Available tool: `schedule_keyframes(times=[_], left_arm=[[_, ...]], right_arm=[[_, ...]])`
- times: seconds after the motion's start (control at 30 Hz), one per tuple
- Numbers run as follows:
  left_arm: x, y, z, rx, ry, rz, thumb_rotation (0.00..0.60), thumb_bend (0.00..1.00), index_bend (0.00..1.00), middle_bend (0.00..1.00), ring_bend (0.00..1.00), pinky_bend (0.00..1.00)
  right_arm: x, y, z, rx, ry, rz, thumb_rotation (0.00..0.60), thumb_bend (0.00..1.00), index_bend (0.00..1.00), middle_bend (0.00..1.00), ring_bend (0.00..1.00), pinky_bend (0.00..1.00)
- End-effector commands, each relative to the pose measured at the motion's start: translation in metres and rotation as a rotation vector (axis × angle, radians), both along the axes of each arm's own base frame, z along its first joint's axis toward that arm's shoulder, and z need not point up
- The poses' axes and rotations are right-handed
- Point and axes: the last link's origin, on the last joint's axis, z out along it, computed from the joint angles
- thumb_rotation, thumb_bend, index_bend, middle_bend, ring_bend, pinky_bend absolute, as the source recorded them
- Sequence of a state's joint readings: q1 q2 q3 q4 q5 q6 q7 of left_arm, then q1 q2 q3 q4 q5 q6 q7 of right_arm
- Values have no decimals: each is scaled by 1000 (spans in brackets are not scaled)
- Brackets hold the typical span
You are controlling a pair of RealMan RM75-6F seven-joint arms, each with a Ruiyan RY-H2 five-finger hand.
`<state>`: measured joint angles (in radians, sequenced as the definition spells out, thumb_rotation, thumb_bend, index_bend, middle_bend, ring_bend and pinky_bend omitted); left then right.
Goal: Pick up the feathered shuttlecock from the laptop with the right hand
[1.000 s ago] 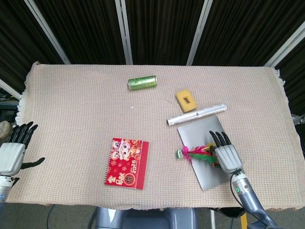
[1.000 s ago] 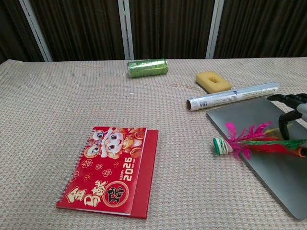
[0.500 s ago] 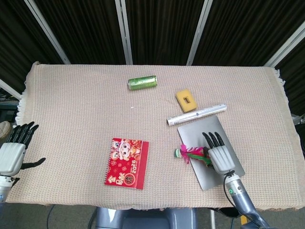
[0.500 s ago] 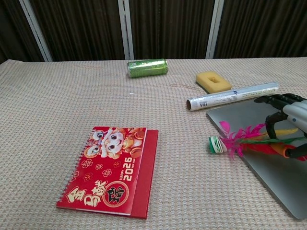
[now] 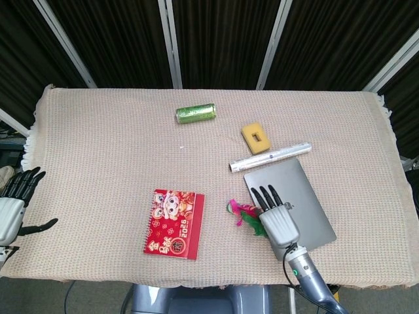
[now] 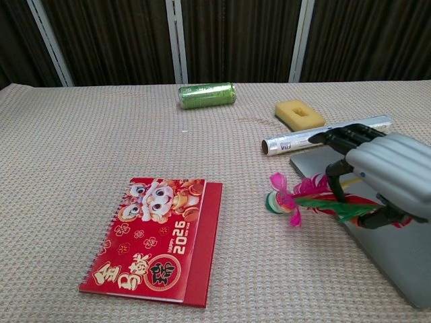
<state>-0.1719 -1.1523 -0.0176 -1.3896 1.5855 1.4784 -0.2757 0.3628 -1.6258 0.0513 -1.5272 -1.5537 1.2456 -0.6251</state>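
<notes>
The feathered shuttlecock (image 5: 239,212) (image 6: 291,199) has pink, green and red feathers and a small white-green base. My right hand (image 5: 276,220) (image 6: 377,173) holds it by the feathers, thumb and index finger pinching them and the other fingers stretched forward. The base sticks out to the left, beyond the left edge of the grey laptop (image 5: 306,196) (image 6: 399,259), and looks raised off the cloth. My left hand (image 5: 13,207) hangs open at the table's left edge, seen only in the head view.
A red 2026 calendar notebook (image 5: 174,224) (image 6: 155,239) lies left of the shuttlecock. Behind the laptop lie a silver tube (image 5: 270,157) (image 6: 296,140), a yellow sponge (image 5: 256,138) (image 6: 300,113) and a green can (image 5: 196,114) (image 6: 207,95).
My right hand has moved left and toward the table's front with the shuttlecock in it, carrying it from over the laptop to past its left edge. The left hand rose slightly.
</notes>
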Motion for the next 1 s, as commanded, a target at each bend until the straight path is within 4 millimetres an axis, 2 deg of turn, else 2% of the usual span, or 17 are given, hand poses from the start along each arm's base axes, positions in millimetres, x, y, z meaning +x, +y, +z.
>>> schedule_keyframes(times=[0.03, 0.43, 0.6, 0.77, 0.87, 1.0], left_arm=[[-3, -1, 8, 1, -20, -6, 565, 83, 0, 0, 0, 0], [-12, -1, 22, -3, -72, 9, 565, 85, 0, 0, 0, 0], [-15, -1, 24, 1, -78, 13, 563, 82, 0, 0, 0, 0], [-14, -2, 24, 5, -75, 6, 563, 83, 0, 0, 0, 0], [-13, -3, 22, 3, -71, 2, 562, 82, 0, 0, 0, 0], [-12, -3, 20, 0, -66, 0, 562, 84, 0, 0, 0, 0]], right_arm=[[31, 6, -16, 35, 30, 51, 600, 458, 630, 52, 0, 0], [84, 4, -49, 87, 93, 138, 600, 458, 601, 42, 0, 0], [100, -10, -50, 77, 118, 157, 600, 458, 586, 38, 0, 0], [113, -33, -40, 42, 151, 170, 600, 458, 555, 27, 0, 0], [117, -47, -32, 20, 173, 167, 600, 458, 492, 12, 0, 0], [121, -58, -24, 7, 192, 159, 600, 459, 277, 0, 0, 0]])
